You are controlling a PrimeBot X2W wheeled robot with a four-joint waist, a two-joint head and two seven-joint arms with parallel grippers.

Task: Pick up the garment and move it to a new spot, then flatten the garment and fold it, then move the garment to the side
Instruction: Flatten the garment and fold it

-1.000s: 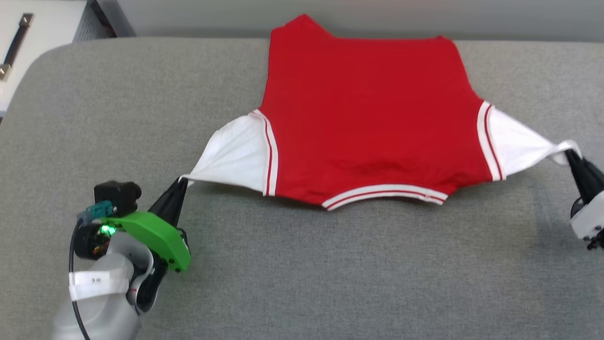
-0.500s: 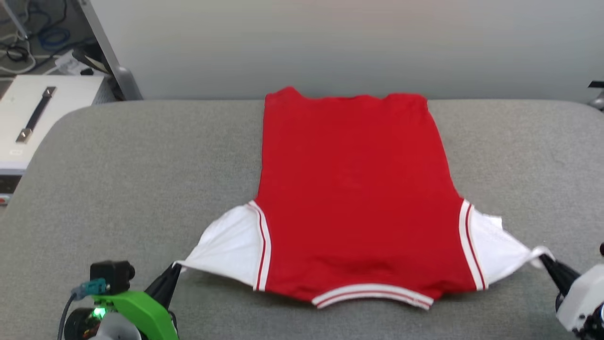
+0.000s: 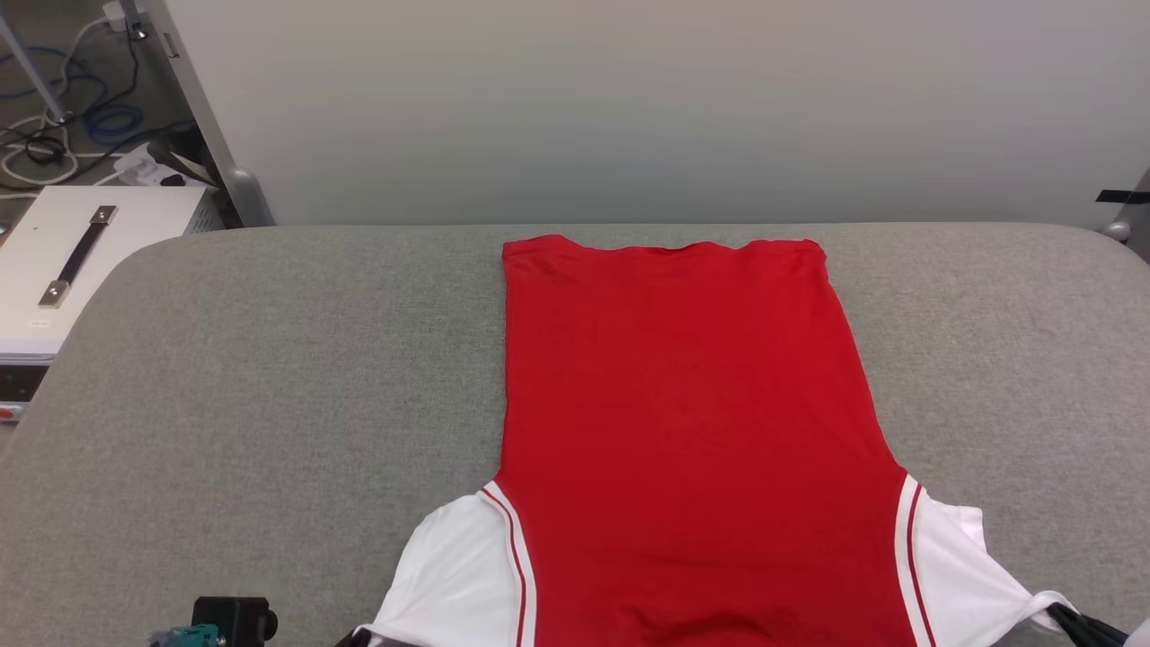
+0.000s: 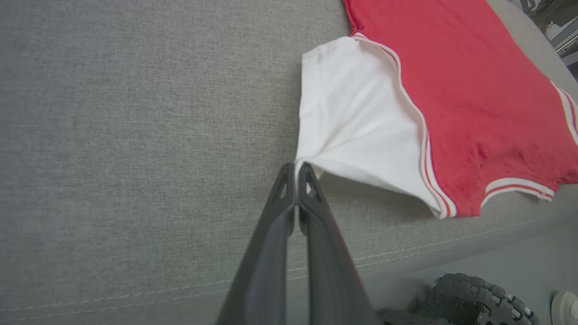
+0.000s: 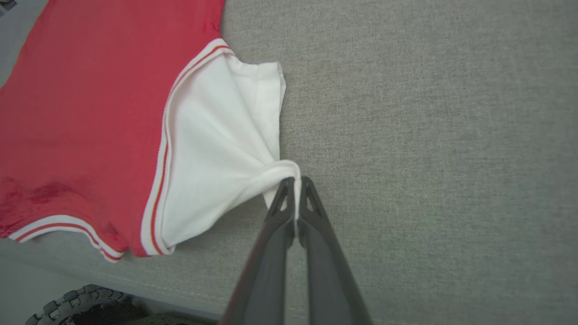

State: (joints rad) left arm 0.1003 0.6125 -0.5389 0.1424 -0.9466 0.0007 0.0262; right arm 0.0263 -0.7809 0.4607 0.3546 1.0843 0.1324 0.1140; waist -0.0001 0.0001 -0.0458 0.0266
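Note:
The garment, a red shirt with white short sleeves and red-white striped trim, lies spread flat on the grey padded table. Its straight hem is at the far side and its sleeves are toward me. My left gripper is shut on the tip of one white sleeve and pulls it to a point. My right gripper is shut on the tip of the other white sleeve in the same way. In the head view the right gripper's dark fingers show at the bottom right corner.
A white box with a strap handle stands off the table's left end, with cables on the floor behind it. A pale wall runs along the table's far edge. The table's near seam and a dark wheel lie below the grippers.
The head view has tilted up, so both grippers have sunk to its bottom edge. The garment has slid toward me and its far hem now lies straight. Both grips hold as before.

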